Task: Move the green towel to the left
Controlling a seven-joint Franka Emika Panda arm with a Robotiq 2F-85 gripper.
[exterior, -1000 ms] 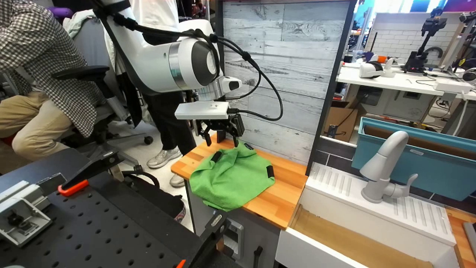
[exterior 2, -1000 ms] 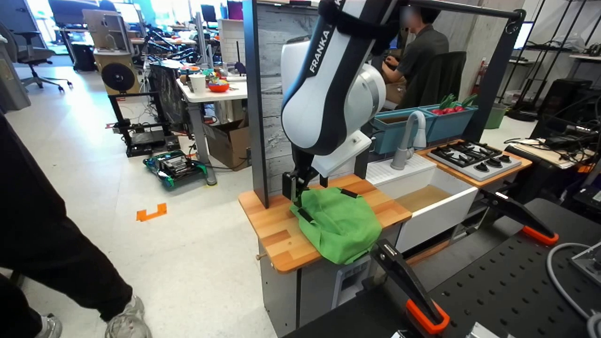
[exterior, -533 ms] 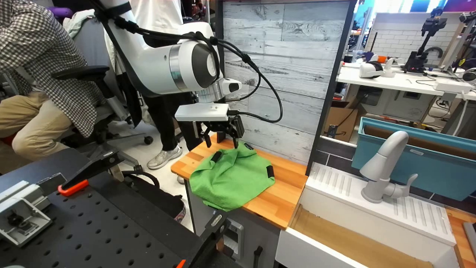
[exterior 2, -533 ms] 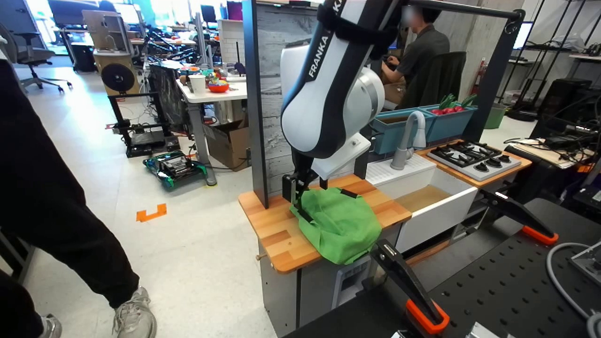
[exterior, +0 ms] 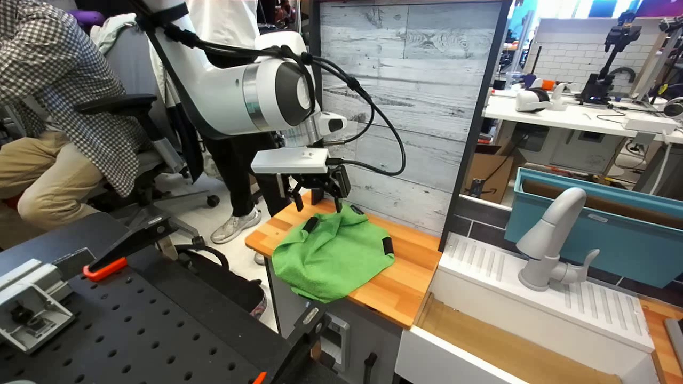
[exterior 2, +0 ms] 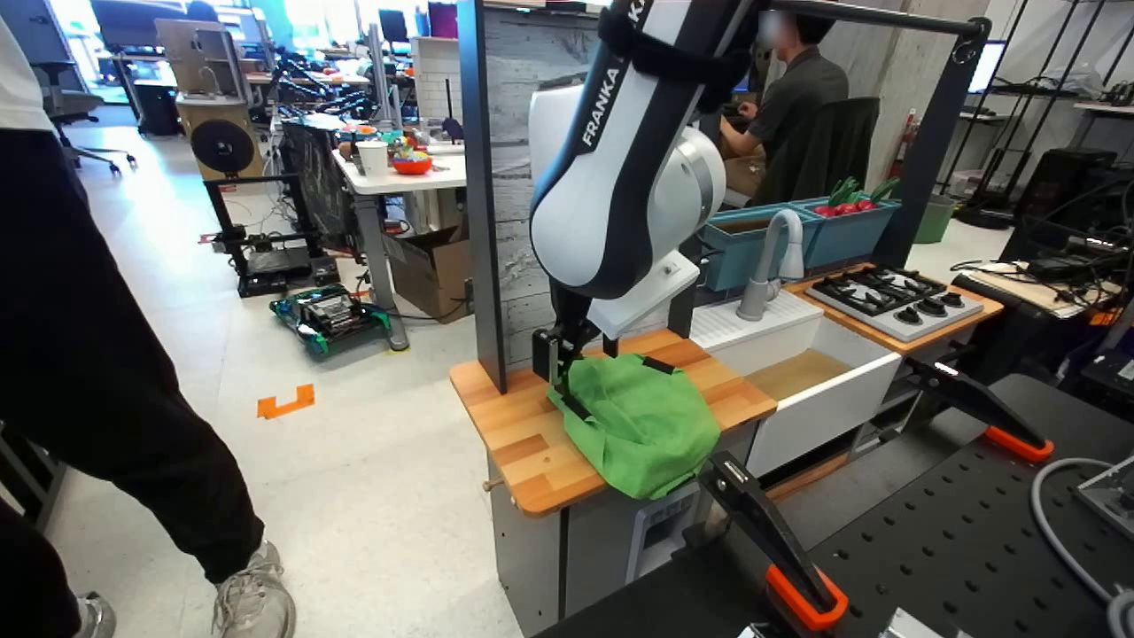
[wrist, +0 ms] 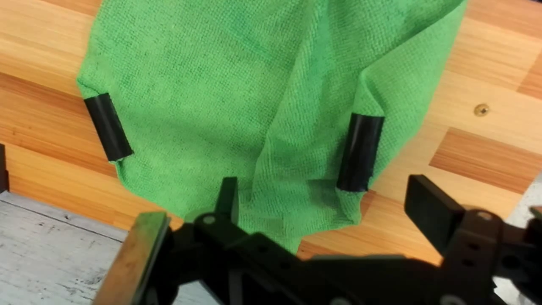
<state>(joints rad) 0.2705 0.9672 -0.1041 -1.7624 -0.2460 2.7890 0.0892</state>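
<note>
In an exterior view only: seated person (exterior: pixel 69 106) in a checked shirt; white headset (exterior: pixel 529 100) on a desk (exterior: pixel 581 120). In an exterior view only: red vegetables (exterior 2: pixel 852 207) with green tops, in a blue trough (exterior 2: pixel 858 239); hob (exterior 2: pixel 899 301), shown whole. In both exterior views: arm (exterior 2: pixel 576 230), board (exterior: pixel 427 106), sink (exterior 2: pixel 824 416), tap (exterior: pixel 557 224). Wrist view, from close above: weave of the towel (wrist: pixel 190 106); screw (wrist: pixel 481 110) in the counter (wrist: pixel 487 161).

Towel: green, rumpled, long crease running toward the gripper (wrist: pixel 322 199); one side folded over itself; black strips (wrist: pixel 360 152) at its edges — two in the wrist view, at least three strips (exterior: pixel 388 245) in an exterior view. Lies on the counter adjoining the sink, overhanging the edge away from the board.

Gripper: wide, fingers (wrist: pixel 434 212) well apart, at the towel's end nearest the board — in the wrist view, one finger before cloth, the other before bare wood. Contact with the towel: cannot tell.
</note>
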